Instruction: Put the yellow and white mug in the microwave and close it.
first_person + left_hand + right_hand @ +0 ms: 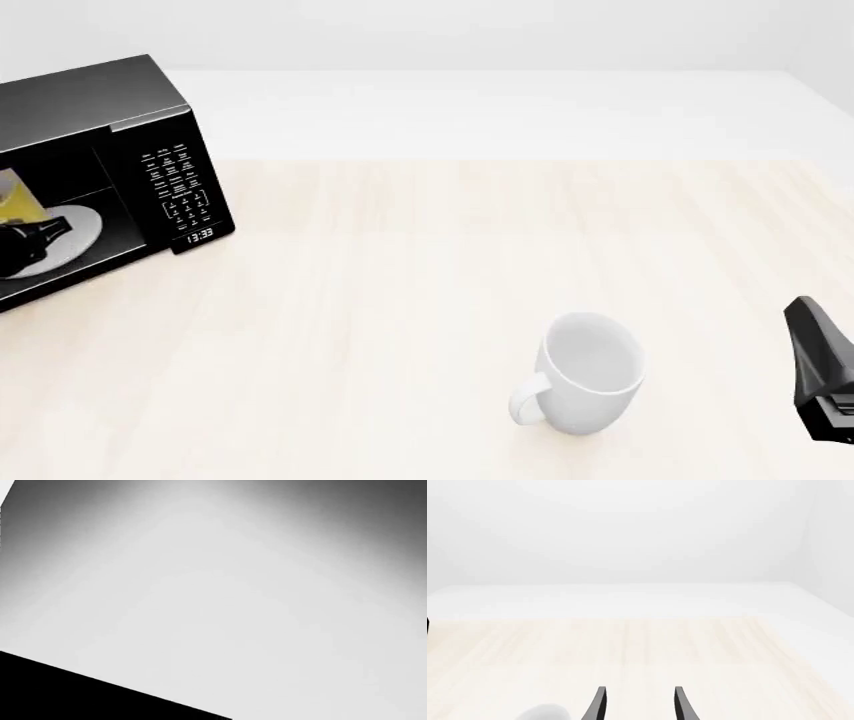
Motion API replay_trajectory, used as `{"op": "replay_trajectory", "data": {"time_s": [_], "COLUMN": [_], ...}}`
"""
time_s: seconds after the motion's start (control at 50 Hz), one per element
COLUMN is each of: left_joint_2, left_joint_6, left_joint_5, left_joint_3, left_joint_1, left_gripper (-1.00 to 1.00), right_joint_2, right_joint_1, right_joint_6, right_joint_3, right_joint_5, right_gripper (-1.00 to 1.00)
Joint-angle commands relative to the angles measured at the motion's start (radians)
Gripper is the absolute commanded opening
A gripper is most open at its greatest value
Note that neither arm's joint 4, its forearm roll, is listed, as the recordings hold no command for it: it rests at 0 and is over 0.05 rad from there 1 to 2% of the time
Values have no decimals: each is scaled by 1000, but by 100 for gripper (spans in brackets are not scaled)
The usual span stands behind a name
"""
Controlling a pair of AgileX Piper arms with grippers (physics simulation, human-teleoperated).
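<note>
A: Where's your mug?

B: The yellow and white mug (19,203) is inside the microwave (94,100), at the far left of the front view, by the white turntable plate (78,228). Can't tell if it's sitting flat on it; the frame edge cuts it off.

A: And your left gripper?

B: The left gripper (30,240) is a dark shape reaching into the cavity, just beside the mug, prob there to set it down. Its wrist cam shows only a blank pale surface and a black wedge, so whether it's gripping or has let go — can't tell.

A: Right side?

B: The right gripper (638,705) is parked low at the table's (441,250) right edge, fingers parted w/ nothing between them. It's idle, out of your way. The white mug (587,372) stands near it, not part of the job, leave it.

A: What's left?

B: Door isn't visible here; the cavity looks open. I'd say you need to back the left arm out w/o tipping the mug, then swing the door shut.
</note>
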Motion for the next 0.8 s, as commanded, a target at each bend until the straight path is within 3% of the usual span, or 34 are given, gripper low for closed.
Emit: {"op": "replay_trajectory", "data": {"time_s": [0.02, 0.14, 0.16, 0.64, 0.8], "left_joint_2": [30, 40, 41, 15, -51], "left_joint_6": [-1, 5, 4, -9, -9], "left_joint_5": [11, 17, 20, 44, 37], "left_joint_3": [-21, -25, -28, -31, 32], "left_joint_1": [0, 4, 3, -14, -21], "left_gripper": [-100, -100, 100, 100, 100], "right_joint_2": [0, 0, 0, 0, 0], "right_joint_1": [0, 0, 0, 0, 0], "right_joint_6": [0, 0, 0, 0, 0], "right_joint_3": [0, 0, 0, 0, 0], "right_joint_5": [0, 0, 0, 0, 0], "right_gripper": [100, 100, 100, 100, 100]}}
